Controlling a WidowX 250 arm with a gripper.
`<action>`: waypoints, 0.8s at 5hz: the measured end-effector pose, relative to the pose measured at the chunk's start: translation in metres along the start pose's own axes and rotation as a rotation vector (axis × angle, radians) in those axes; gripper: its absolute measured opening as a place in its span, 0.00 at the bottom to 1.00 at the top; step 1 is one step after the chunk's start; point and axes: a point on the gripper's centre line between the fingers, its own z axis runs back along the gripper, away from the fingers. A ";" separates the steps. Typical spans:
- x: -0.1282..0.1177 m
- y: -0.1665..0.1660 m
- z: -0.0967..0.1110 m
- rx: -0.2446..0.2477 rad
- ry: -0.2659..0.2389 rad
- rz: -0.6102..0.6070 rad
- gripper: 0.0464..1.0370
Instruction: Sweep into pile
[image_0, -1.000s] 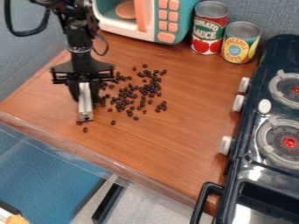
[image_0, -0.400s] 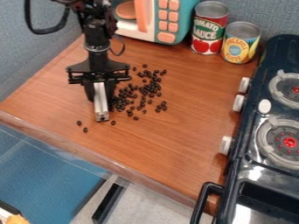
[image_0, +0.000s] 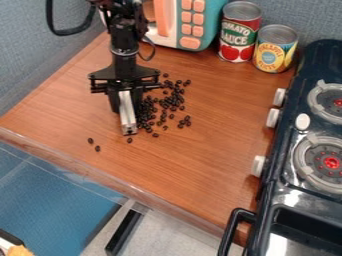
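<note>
The gripper (image_0: 127, 106), fingers pinching a metallic bar (image_0: 128, 119), is sliding toward three o'clock, bunching dark beans (image_0: 173, 101) on that side; stray beans (image_0: 97, 148) toward eight o'clock are probably needing another pass.

Open lane over table (image_0: 220, 115) between dark beans (image_0: 172, 107) and stove (image_0: 288, 182); its white knobs (image_0: 258, 166) jut into lane. Open strip along near edge, past stray beans (image_0: 97, 148). Far side blocked by toy microwave (image_0: 211, 22), red can (image_0: 239, 35), yellow can (image_0: 274, 51), upright, side by side.
</note>
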 end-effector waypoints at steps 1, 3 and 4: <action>0.001 -0.005 0.000 0.005 0.010 0.003 0.34; -0.010 -0.040 0.004 -0.024 0.049 0.001 0.34; -0.010 -0.047 0.004 -0.026 0.075 0.018 0.34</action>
